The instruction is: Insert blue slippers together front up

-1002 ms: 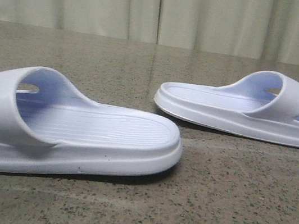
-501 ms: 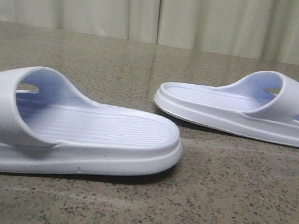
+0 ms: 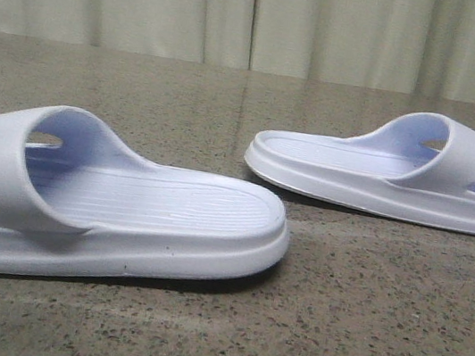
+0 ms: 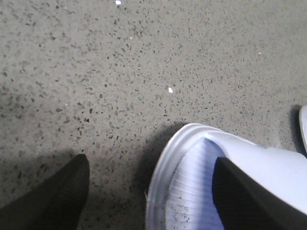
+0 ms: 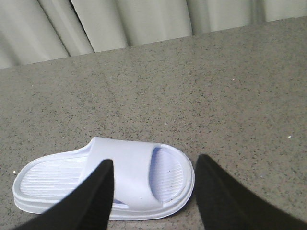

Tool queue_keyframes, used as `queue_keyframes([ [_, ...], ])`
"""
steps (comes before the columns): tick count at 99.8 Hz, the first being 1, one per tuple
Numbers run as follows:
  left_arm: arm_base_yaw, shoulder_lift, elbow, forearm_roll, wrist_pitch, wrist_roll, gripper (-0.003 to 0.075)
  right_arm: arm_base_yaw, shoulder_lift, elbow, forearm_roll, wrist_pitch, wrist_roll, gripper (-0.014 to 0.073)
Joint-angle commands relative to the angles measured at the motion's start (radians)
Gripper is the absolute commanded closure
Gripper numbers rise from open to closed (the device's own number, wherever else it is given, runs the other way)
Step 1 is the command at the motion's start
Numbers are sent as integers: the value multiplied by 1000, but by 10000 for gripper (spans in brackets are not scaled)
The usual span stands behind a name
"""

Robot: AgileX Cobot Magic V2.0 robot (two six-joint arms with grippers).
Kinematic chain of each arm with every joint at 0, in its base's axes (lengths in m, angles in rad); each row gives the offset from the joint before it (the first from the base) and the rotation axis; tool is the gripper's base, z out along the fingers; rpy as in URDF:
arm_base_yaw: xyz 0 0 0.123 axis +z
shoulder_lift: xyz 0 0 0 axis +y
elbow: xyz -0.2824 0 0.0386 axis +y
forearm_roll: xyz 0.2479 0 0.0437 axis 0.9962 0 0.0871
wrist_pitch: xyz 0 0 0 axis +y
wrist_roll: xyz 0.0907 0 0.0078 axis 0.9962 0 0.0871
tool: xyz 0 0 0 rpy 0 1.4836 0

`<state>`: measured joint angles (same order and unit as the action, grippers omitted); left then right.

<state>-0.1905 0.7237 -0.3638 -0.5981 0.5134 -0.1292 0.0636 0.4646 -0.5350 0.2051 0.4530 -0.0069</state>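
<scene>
Two pale blue-white foam slide slippers, the near one (image 3: 116, 204) and the far one (image 3: 383, 169), are set apart on bare speckled stone tabletop (image 3: 359, 324). The left gripper (image 4: 148, 191) is spread wide astride the near slipper's edge; the right gripper (image 5: 153, 196) is held open above the far one. Nothing is changed from earlier frames.

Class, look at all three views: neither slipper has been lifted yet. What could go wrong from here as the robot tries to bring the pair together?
1. The left gripper is open with one finger over the near slipper and the other outside its rim; closing may pinch only the edge, so it may slip.
2. The right gripper hangs open above the far slipper, off-centre; descending could push it along the smooth table.
3. The slippers lie apart, heels facing each other, so aligning them needs turning.
</scene>
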Motion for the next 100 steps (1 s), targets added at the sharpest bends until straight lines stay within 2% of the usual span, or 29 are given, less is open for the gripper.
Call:
queue_keyframes([
  [1, -6, 5, -27, -31, -31, -5, 244, 0, 13, -37, 7, -72, 1, 269],
  [56, -6, 89, -28, -47, -11, 2, 245, 0, 13, -37, 7, -72, 1, 269],
  [65, -8, 89, -28, -82, -3, 19, 245, 0, 13, -37, 7, -72, 1, 269],
  [82, -8, 89, -28, -225, 34, 137, 245, 0, 13, -37, 7, -72, 1, 269],
  [100, -8, 93, -28, -273, 44, 158, 246, 0, 13, -37, 7, -72, 1, 269],
])
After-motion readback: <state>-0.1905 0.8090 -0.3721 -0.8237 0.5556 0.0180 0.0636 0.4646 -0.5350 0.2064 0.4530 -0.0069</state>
